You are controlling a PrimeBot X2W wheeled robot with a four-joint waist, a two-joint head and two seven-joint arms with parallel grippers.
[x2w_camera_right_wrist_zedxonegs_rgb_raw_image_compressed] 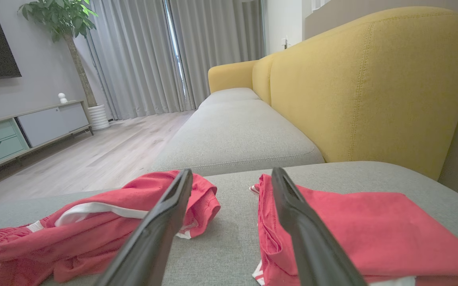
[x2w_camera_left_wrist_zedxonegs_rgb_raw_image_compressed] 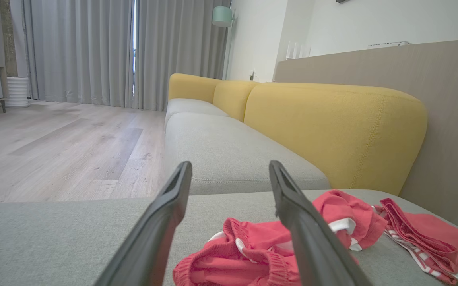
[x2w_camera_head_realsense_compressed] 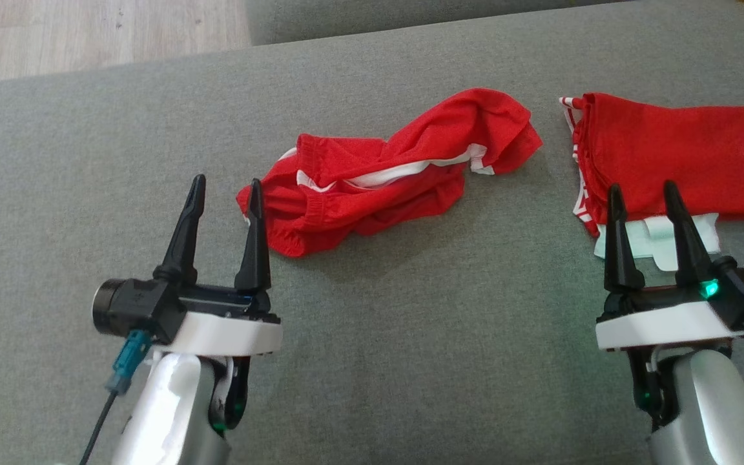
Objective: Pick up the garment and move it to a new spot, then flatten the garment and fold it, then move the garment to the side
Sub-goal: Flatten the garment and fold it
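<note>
1. Head view: crumpled red garment (x2w_camera_head_realsense_compressed: pixel 385 174), white-striped fabric, bunched at the middle of the grey fabric sofa seat (x2w_camera_head_realsense_compressed: pixel 411 336). Folded red garment (x2w_camera_head_realsense_compressed: pixel 669 155), flat, to its right and apart from it. Left gripper (x2w_camera_head_realsense_compressed: pixel 227 180): fingers spread, empty, one fingertip over the crumpled red garment's near-left edge. Right gripper (x2w_camera_head_realsense_compressed: pixel 642 186): fingers spread, empty, over the folded red garment's near edge.
2. Left wrist view: left gripper (x2w_camera_left_wrist_zedxonegs_rgb_raw_image_compressed: pixel 229 164) wide apart, holding nothing; crumpled red garment (x2w_camera_left_wrist_zedxonegs_rgb_raw_image_compressed: pixel 249 242) low between its fingers.
3. Right wrist view: right gripper (x2w_camera_right_wrist_zedxonegs_rgb_raw_image_compressed: pixel 231 171) wide apart, holding nothing; crumpled red garment (x2w_camera_right_wrist_zedxonegs_rgb_raw_image_compressed: pixel 94 226) left, folded red garment (x2w_camera_right_wrist_zedxonegs_rgb_raw_image_compressed: pixel 372 226) right, yellow fabric backrest (x2w_camera_right_wrist_zedxonegs_rgb_raw_image_compressed: pixel 364 79) behind.
</note>
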